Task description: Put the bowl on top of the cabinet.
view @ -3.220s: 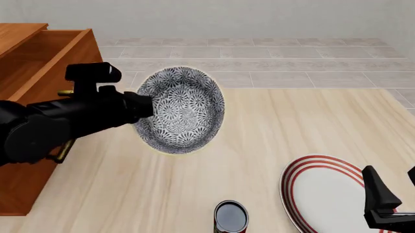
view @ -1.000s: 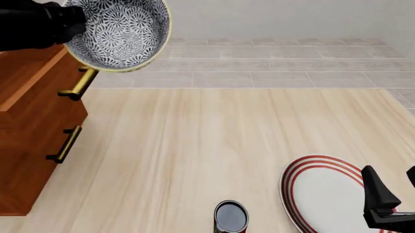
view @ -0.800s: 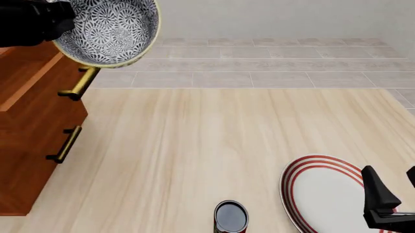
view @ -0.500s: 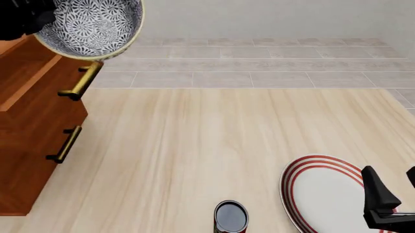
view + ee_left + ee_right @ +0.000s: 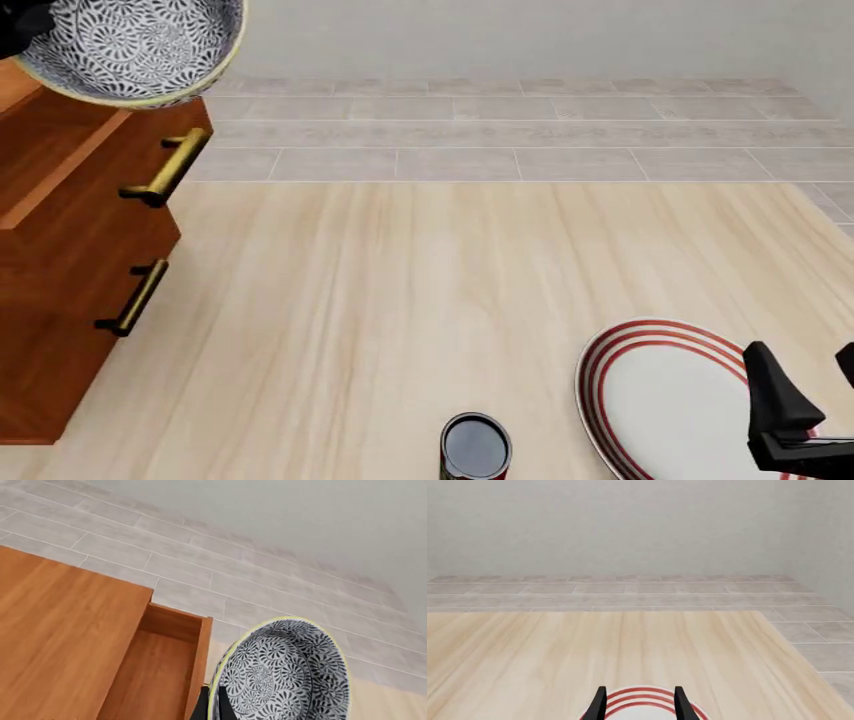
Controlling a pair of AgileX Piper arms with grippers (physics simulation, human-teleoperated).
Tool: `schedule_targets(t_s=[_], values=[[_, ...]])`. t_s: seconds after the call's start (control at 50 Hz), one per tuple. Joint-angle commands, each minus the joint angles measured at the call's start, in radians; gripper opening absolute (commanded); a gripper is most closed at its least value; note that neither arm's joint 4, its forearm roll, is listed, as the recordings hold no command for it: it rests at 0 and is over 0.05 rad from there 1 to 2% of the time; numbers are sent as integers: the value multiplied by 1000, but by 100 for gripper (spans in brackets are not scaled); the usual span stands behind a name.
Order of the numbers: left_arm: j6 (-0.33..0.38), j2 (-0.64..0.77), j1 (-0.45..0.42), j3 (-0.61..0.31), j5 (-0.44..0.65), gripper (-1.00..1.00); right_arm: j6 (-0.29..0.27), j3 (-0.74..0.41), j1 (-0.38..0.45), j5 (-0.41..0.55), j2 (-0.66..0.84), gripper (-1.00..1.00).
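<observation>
The grey-and-white patterned bowl point(image 5: 134, 42) hangs in the air at the far left, tilted, above the front edge of the reddish-brown cabinet point(image 5: 67, 240). My left gripper point(image 5: 212, 709) is shut on the rim of the bowl point(image 5: 280, 672); in the front view only a black bit of it shows at the top left corner. In the left wrist view, the cabinet top point(image 5: 60, 635) lies beside the bowl, and the top drawer point(image 5: 160, 675) stands open under it. My right gripper point(image 5: 811, 400) is open at the near right, holding nothing.
A white plate with red rings point(image 5: 661, 395) lies at the near right, under the right gripper point(image 5: 640, 704). A small dark can point(image 5: 475, 447) stands at the near edge, left of the plate. Brass handles point(image 5: 167, 168) stick out from the cabinet front.
The left gripper lifted the bowl off the table and has carried it up and to the left, over the cabinet's front edge. The right arm has not moved.
</observation>
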Motion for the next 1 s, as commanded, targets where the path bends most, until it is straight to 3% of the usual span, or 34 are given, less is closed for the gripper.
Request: schedule_targets(t_s=[0.02, 1.0], values=[[-1, -21, 52, 2, -7, -100, 1, 0, 1, 1, -1, 100], [-73, -91, 268, 16, -6, -100, 28, 0, 6, -36, 42, 100]])
